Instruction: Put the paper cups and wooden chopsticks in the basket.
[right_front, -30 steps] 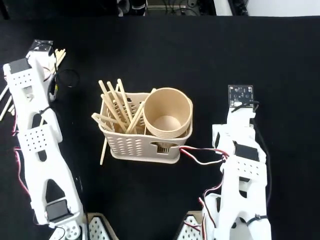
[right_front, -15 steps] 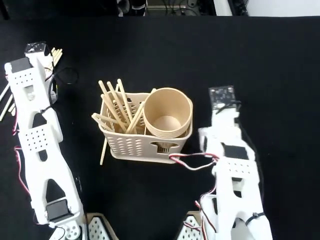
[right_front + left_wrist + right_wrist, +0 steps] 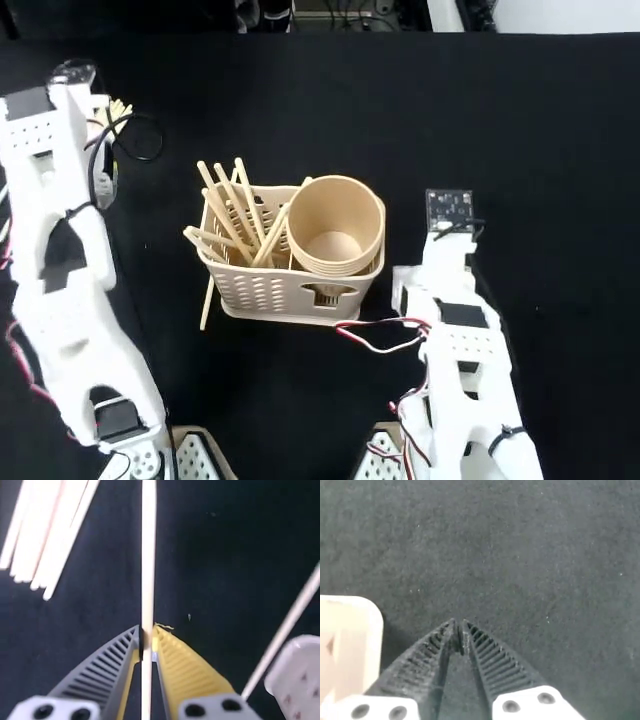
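Black tabletop (image 3: 520,120) carries the basket (image 3: 270,290), holding paper cups (image 3: 335,235) and chopsticks (image 3: 232,205). Beside the loose pile (image 3: 45,535), left fingers (image 3: 175,665) pinch one light, stiff chopstick (image 3: 148,555); gripped mid-length it should pivot less. Right fingers (image 3: 485,655) sit pressed together, empty.

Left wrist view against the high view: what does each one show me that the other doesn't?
Left wrist view: the left gripper shut on a single chopstick. High view: stacked paper cups and a cluster of chopsticks standing in the basket. Shared: loose chopsticks lying on the black table, and the basket, just a corner of it from the wrist.
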Tool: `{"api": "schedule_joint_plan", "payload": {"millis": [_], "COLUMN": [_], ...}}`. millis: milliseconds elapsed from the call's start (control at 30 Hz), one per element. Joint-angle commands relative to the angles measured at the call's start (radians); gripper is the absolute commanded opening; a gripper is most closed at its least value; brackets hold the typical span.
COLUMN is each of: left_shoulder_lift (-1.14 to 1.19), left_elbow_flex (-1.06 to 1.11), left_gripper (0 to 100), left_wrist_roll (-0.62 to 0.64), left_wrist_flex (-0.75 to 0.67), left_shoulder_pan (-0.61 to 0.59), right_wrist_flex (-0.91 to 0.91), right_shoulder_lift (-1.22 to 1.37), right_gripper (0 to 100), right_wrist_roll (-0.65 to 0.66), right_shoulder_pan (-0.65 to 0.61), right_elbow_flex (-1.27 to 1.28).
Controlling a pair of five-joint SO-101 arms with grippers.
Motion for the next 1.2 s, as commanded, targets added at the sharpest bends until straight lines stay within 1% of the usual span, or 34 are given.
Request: {"api": "schedule_joint_plan", "payload": {"millis": [0, 100, 233, 300, 367, 400, 500, 633, 700, 800, 933, 1067, 1167], "left_shoulder_lift": [-0.262, -0.43, -0.677, -0.809, -0.936, -0.996, -1.169, -1.393, -1.488, -1.611, -1.748, -1.893, -2.002], "left_elbow_flex": [0.171, 0.378, 0.644, 0.737, 0.792, 0.806, 0.819, 0.82, 0.82, 0.842, 0.931, 1.118, 1.299], "left_gripper": [3, 3, 3, 3, 3, 3, 3, 3, 3, 3, 3, 3, 3], "left_wrist_roll": [0.003, 0.003, 0.003, 0.003, 0.003, 0.005, 0.005, 0.005, 0.005, 0.005, 0.005, 0.005, 0.006], "left_wrist_flex": [-0.069, -0.166, -0.322, -0.371, -0.396, -0.397, -0.394, -0.397, -0.397, -0.408, -0.482, -0.601, -0.756], "left_shoulder_pan": [0.028, 0.05, 0.088, 0.108, 0.125, 0.133, 0.162, 0.222, 0.265, 0.346, 0.452, 0.562, 0.653], "right_wrist_flex": [-0.018, -0.02, -0.012, 0.005, 0.058, 0.103, 0.311, 0.545, 0.572, 0.551, 0.552, 0.552, 0.552], "right_shoulder_lift": [-0.033, -0.137, -0.383, -0.524, -0.667, -0.728, -0.912, -1.095, -1.104, -1.075, -1.072, -1.072, -1.072], "right_gripper": [1.2, 1.2, 1.2, 1.3, 1.5, 1.4, 1.4, 1.3, 1.5, 1.4, 1.5, 1.5, 1.5], "right_wrist_roll": [-0.011, -0.011, -0.011, -0.006, -0.005, -0.008, -0.009, -0.005, -0.003, -0.003, -0.003, -0.003, -0.003], "right_shoulder_pan": [0.017, 0.017, 0.015, 0.011, 0.005, -0.003, -0.041, -0.097, -0.106, -0.107, -0.109, -0.109, -0.109], "right_elbow_flex": [0.002, 0.061, 0.18, 0.248, 0.305, 0.311, 0.308, 0.298, 0.297, 0.297, 0.298, 0.298, 0.298]}}
